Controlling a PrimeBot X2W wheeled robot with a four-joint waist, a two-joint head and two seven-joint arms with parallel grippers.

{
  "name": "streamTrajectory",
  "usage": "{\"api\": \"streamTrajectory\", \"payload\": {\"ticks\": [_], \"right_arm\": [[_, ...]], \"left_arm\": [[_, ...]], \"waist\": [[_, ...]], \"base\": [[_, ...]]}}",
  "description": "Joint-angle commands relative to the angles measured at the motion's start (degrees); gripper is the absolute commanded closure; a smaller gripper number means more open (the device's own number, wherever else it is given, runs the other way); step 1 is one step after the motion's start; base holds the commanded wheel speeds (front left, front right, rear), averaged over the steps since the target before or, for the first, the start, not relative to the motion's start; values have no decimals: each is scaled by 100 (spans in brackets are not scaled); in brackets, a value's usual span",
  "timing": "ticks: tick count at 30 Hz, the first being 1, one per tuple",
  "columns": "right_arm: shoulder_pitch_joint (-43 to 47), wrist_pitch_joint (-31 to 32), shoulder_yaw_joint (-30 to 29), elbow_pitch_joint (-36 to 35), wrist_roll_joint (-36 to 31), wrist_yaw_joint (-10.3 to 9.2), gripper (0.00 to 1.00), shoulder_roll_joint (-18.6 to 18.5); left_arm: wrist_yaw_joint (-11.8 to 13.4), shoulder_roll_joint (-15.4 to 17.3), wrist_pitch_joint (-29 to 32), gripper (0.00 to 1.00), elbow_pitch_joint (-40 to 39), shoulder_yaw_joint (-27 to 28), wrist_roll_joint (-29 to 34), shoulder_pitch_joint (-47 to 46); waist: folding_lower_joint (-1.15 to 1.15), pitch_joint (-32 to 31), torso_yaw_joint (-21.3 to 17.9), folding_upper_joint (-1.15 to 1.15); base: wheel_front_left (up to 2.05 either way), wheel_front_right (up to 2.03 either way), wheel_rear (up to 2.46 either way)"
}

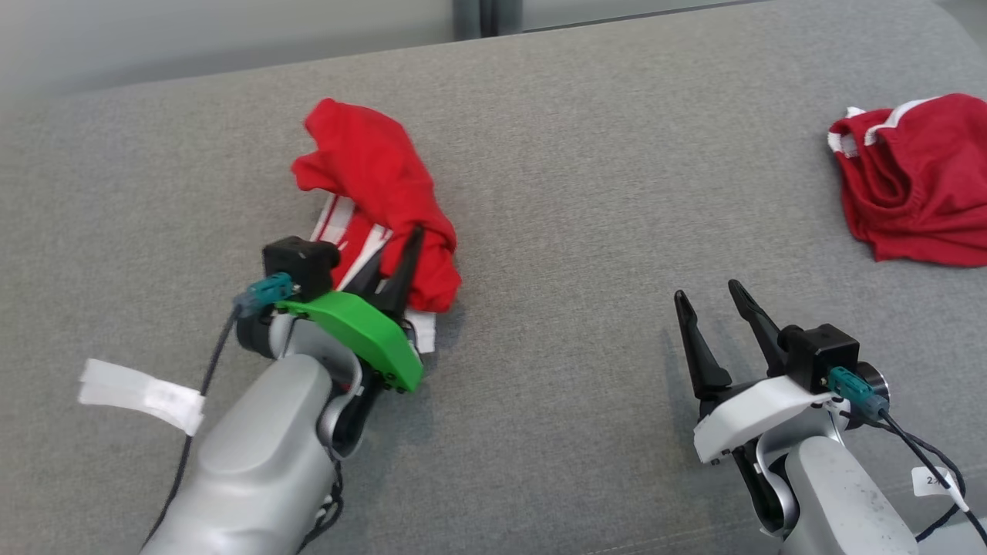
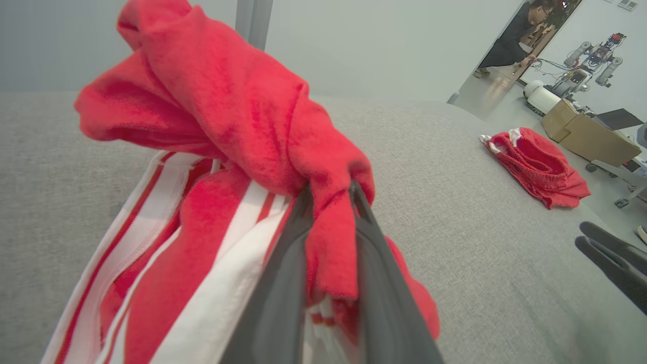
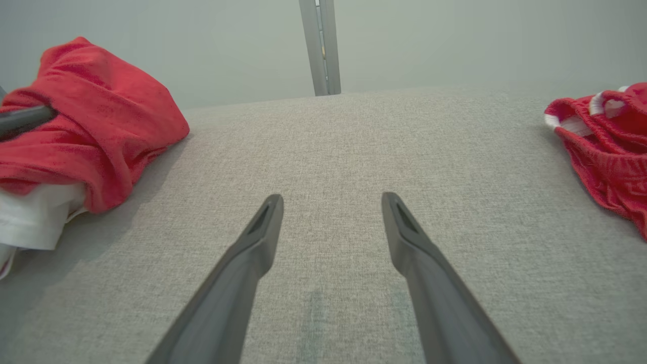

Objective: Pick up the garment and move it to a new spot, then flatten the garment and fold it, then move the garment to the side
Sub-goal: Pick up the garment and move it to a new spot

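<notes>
right hand [image 1: 705,293] sits spread up front, left hand [image 2: 328,202] pinches a fold of the red garment [image 1: 370,162] bunched left-of-centre on the counter [image 1: 555,231]; I'd lift slowly so it doesn't slip, clear of the other red piece [image 1: 917,177]

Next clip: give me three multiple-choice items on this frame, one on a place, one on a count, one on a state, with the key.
1. Where on the grey surface does the loose red garment lie?
A. at its far right
B. at its far left
C. at its near edge

2. How many red garments are on that surface?
A. one
B. two
C. three

3. The left tool is:
A. open above the cloth
B. shut on the striped garment
C. shut on nothing

Key:
1 A, it sits at the head view's right edge.
2 B, one striped at the left tool, one loose at the right.
3 B, the left wrist view shows a red fold pinched in it.
</notes>
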Motion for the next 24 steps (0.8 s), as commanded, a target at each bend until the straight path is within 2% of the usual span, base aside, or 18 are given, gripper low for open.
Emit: {"api": "streamTrajectory", "payload": {"ticks": [1,6,11,12,13,14,24], "right_arm": [[96,-16,7,33,64,-7,0,23],[125,-16,-24,44,68,-7,0,77],[165,-16,-41,54,64,-7,0,101],[173,-16,-35,60,67,-7,0,104],[181,-16,-39,64,59,-7,0,105],[187,-16,-59,61,49,-7,0,104],[334,-16,-48,2,14,-7,0,128]], "left_arm": [[-14,-135,-67,100,-26,-206,-58,55],[-14,-408,-144,100,10,-687,-125,54],[-14,-457,-184,100,308,-900,-72,103],[-14,-456,-200,67,401,-887,-53,127],[-14,-448,-210,12,502,-867,-15,160],[-13,-444,-219,0,585,-833,10,196],[248,-336,-213,0,76,466,941,1123]], "waist": [[0,-142,-414,-1],[0,-174,-775,-1],[0,-199,-982,-1],[0,-219,-1015,-1],[0,-244,-1039,-1],[0,-271,-1047,-1],[0,-688,-714,-1]], "base": [[0,0,0],[0,0,0],[0,0,0],[0,0,0],[0,0,0],[0,0,0],[0,0,0]]}}
